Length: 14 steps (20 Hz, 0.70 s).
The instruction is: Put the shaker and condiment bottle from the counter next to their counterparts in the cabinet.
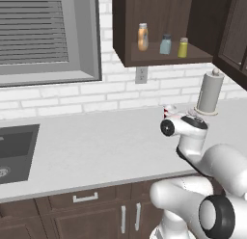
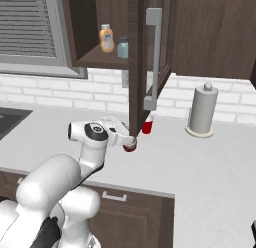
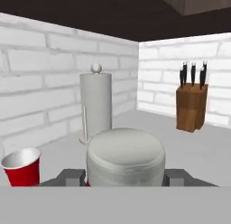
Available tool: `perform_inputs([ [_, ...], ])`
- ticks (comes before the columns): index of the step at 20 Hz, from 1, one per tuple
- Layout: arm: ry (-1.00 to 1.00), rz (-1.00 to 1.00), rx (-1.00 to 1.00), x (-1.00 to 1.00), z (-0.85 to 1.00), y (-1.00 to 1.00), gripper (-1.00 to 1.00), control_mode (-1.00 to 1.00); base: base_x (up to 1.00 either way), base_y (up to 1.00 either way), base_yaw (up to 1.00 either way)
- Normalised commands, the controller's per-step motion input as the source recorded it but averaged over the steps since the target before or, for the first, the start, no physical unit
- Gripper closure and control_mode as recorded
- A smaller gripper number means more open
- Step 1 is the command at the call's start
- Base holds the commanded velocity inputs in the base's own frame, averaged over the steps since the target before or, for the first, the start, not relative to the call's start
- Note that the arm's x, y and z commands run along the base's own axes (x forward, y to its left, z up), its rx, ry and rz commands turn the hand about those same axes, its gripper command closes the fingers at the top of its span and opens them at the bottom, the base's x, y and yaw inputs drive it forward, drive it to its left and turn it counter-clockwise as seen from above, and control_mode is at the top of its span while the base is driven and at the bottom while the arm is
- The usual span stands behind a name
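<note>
Jaws: clenched on the condiment bottle [image 3: 125, 157]. In the hand view one dark finger tip [image 3: 72, 176] sits at each side of its white cap.
Held item: red body, white cap, upright in the grip. In the right base view its red base [image 2: 130, 148] shows just under the hand. Whether it rests on the worktop [image 1: 96, 146] or hangs just above it cannot be told.
Close neighbours: a red cup [image 3: 21, 166] stands just beside the bottle, and a paper towel holder [image 3: 95, 103] stands behind it against the brick wall. A knife block [image 3: 191, 105] is well apart in the corner.
Overhead: the cabinet [image 1: 159, 55] is open. Its door [image 2: 155, 57] hangs directly above the hand in the right base view.
Shelf contents: orange bottle [image 1: 143, 36], pale blue-grey shaker [image 1: 165, 44], yellow-green shaker [image 1: 183, 47] just beside the blue-grey one.
Progress (judged): shaker placed; bottle in hand is the remaining item.
Procedure (judged): lift straight up to clear the cup, then move out from under the door edge before rising to shelf height. Keep the bottle vertical.
Target (judged): the shelf spot adjacent to the orange bottle, approached from the front.
Hazard (judged): the cap or wrist may strike the door or the shelf lip.
</note>
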Motion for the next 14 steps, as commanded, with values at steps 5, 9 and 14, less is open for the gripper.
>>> perform_inputs([
  [5, -0.08, 0.30, 0.00, 0.00, 0.35, 0.18, 1.00, -1.00, 0.00, 0.00, 0.00],
  [9, -0.13, 0.31, 0.00, 0.00, 0.42, 0.16, 1.00, -1.00, 0.00, 0.00, 0.00],
  [14, -0.13, 0.31, 0.00, 0.00, 0.45, 0.12, 1.00, -1.00, 0.00, 0.00, 0.00],
])
